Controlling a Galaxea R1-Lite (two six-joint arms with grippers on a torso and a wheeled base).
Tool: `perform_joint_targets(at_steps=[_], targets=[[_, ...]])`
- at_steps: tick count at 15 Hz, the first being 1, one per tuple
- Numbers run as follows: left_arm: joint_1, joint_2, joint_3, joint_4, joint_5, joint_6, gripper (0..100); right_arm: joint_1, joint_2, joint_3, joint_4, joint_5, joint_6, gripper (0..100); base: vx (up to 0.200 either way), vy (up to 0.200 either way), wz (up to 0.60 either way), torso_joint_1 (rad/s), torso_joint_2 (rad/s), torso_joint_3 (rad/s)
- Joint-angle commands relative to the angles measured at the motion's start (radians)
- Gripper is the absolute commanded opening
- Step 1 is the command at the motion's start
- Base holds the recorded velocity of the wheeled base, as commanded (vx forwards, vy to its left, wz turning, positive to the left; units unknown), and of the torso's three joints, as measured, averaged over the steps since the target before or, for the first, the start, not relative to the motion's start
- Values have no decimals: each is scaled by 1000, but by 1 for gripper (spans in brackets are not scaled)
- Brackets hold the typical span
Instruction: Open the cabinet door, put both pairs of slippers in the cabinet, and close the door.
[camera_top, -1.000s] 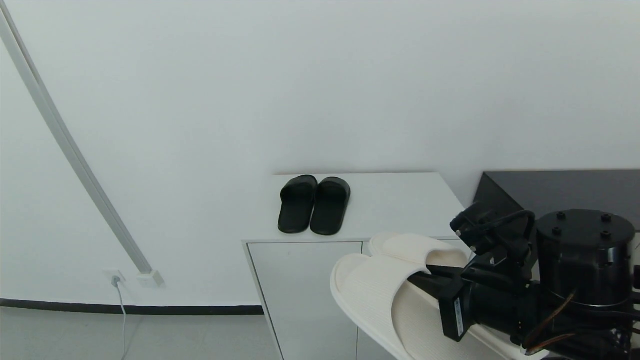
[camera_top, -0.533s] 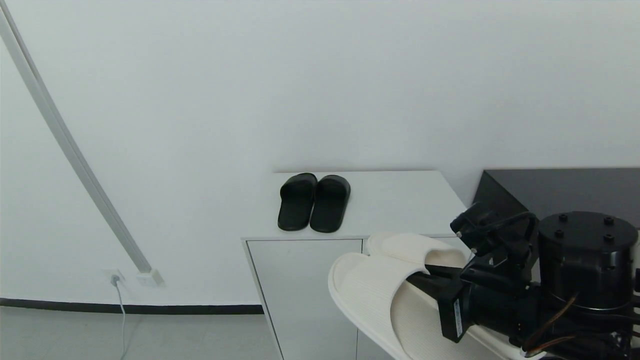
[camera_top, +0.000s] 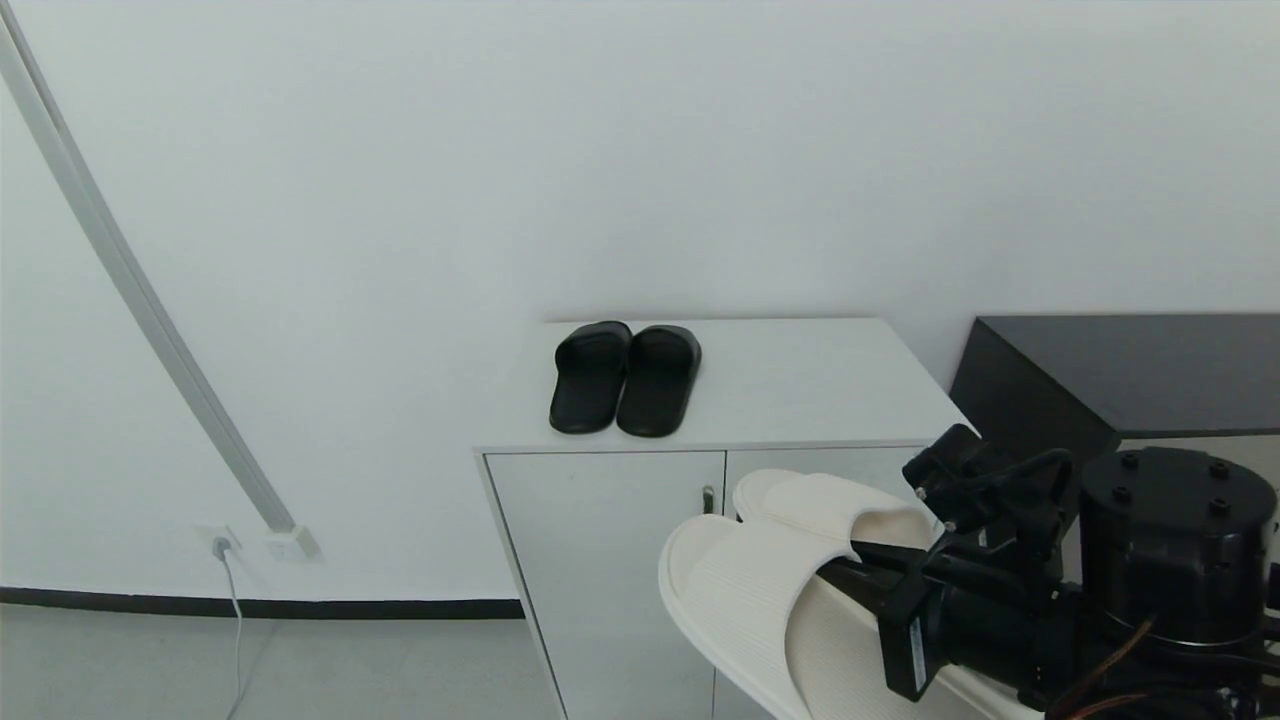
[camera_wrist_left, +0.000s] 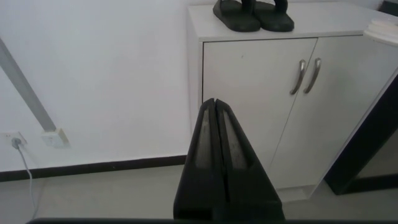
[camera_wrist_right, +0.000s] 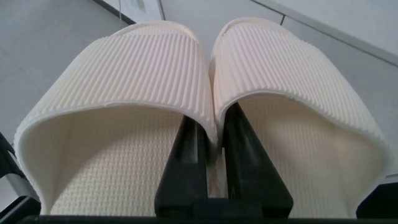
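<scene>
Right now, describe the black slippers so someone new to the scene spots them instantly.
Find the white two-door cabinet against the wall. On its top, above the left door, lies the pair of black slippers, side by side. They are smooth and black; the white ribbed slippers are held in the right gripper.

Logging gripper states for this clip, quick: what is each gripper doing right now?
Left gripper: shut, holding nothing.
Right gripper: shut on the white slippers, one finger inside each.
</scene>
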Motion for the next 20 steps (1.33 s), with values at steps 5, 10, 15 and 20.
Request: perform_joint_targets(at_steps=[5, 10, 15, 20], targets=[[0, 1, 0, 0, -1, 0, 0, 2, -11, 9, -1, 2, 1, 0, 0, 0, 0, -196, 464, 268], [0, 1, 0, 0, -1, 1, 100, 2, -11, 18, -1, 4, 1, 0, 0, 0, 0, -220, 544, 317], [0, 1, 0, 0, -1, 1, 100, 6, -9, 20, -1, 4, 0, 0, 0, 0, 0, -200, 516, 319], [0, 1, 0, 0, -1, 1, 100, 19, -12, 27, -1, 2, -2, 0, 0, 0, 0, -167, 496, 321]])
